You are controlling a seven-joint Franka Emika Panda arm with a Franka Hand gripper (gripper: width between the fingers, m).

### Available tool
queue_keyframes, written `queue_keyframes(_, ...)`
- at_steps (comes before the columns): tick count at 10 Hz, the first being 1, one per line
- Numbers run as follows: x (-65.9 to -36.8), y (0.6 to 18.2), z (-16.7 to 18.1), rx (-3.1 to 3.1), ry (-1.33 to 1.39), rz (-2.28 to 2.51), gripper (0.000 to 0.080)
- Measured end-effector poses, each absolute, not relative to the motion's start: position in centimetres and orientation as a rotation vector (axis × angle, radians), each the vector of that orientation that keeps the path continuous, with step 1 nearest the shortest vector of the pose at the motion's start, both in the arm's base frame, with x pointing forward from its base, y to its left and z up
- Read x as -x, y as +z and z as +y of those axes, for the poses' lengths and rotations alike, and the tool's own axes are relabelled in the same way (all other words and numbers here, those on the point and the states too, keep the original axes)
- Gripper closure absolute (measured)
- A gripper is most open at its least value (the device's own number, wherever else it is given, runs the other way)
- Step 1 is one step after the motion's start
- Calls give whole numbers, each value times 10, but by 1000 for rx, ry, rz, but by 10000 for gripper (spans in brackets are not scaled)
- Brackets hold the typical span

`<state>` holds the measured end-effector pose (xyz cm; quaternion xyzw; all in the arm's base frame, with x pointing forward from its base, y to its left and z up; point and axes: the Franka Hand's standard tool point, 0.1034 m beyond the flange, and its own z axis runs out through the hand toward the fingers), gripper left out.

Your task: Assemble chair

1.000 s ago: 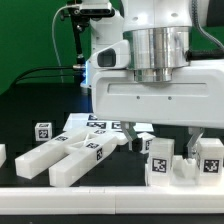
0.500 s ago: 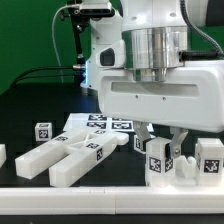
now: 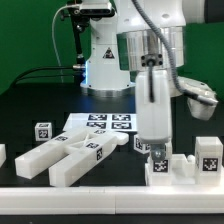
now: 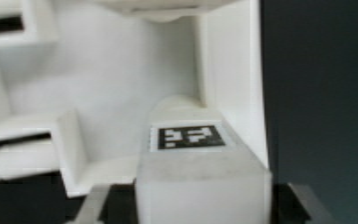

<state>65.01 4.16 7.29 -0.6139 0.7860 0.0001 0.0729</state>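
The chair is in loose glossy white parts on the black table. My gripper point(image 3: 157, 143) comes straight down at the exterior view's right and is shut on an upright white tagged part point(image 3: 159, 165). That part stands against a blocky white part point(image 3: 185, 170) with a second tagged post point(image 3: 210, 155). In the wrist view the held part point(image 4: 190, 137) fills the space between my fingers point(image 4: 108, 198), and its tag faces the camera. A two-pronged white part point(image 3: 68, 156) lies at the exterior view's left.
The marker board point(image 3: 105, 123) lies flat behind the parts. A small tagged cube point(image 3: 42, 131) stands to its left. Another white piece point(image 3: 2, 155) shows at the left edge. A white ledge point(image 3: 100, 198) runs along the front. The arm's base point(image 3: 105, 50) stands at the back.
A second ago the jaws stood wide open over the part. They closed on it, and the hand has since turned about its vertical axis and shows its narrow side.
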Motion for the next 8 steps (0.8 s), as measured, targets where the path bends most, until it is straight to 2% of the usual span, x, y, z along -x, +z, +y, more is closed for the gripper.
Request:
queue_keyframes(2, -646, 73, 40, 1758, 24, 2449, 510)
queue_keyframes(3, -645, 73, 39, 1727, 27, 2475, 421)
queue_keyframes(4, -645, 72, 40, 1730, 28, 2474, 421)
queue_keyframes(5, -645, 72, 40, 1735, 28, 2471, 247)
queue_keyframes(6, -645, 73, 40, 1752, 25, 2458, 247)
queue_keyframes(7, -647, 82, 45, 1831, 15, 2383, 170)
queue_keyframes(8, -644, 94, 49, 1895, 11, 2316, 156)
